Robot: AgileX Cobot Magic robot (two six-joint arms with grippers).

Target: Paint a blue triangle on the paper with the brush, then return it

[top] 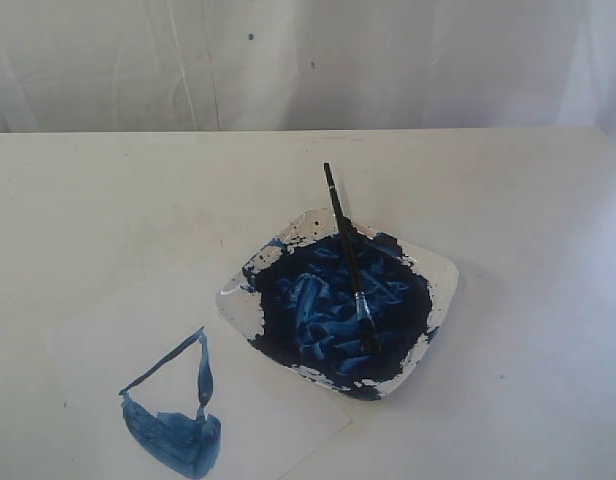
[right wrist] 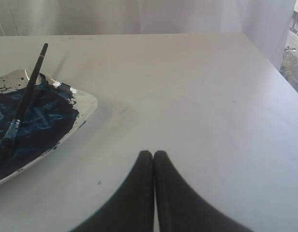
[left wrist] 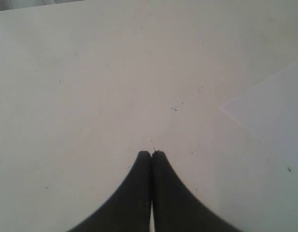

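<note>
Brush place: the brush [top: 348,255] lies in the plate [top: 443,275] of dark blue paint, which sits on the table [top: 528,200] just beside and partly over the far right corner of the paper [top: 108,340].
Brush axis: its long axis runs nearly front to back in the exterior view, leaning slightly. The bristles sit low in the paint toward the near side; the handle end rises over the far rim and points at the back of the table.
Why it lies so: the rim props the handle, so the wet tip is kept in the paint and off the table. This reads as the put-back position.
Triangle: the blue triangle [top: 178,425] is on the near left part of the paper, with thin upper strokes and a filled lower corner, well apart from the plate.
Left pincer: the left pincer [left wrist: 152,153] has its jaws pressed together on nothing, over bare table near a paper corner.
Right pincer: the right pincer [right wrist: 153,153] is likewise closed and empty, over the table beside the plate, clear of the brush.
Stage: painting and return both look done.
</note>
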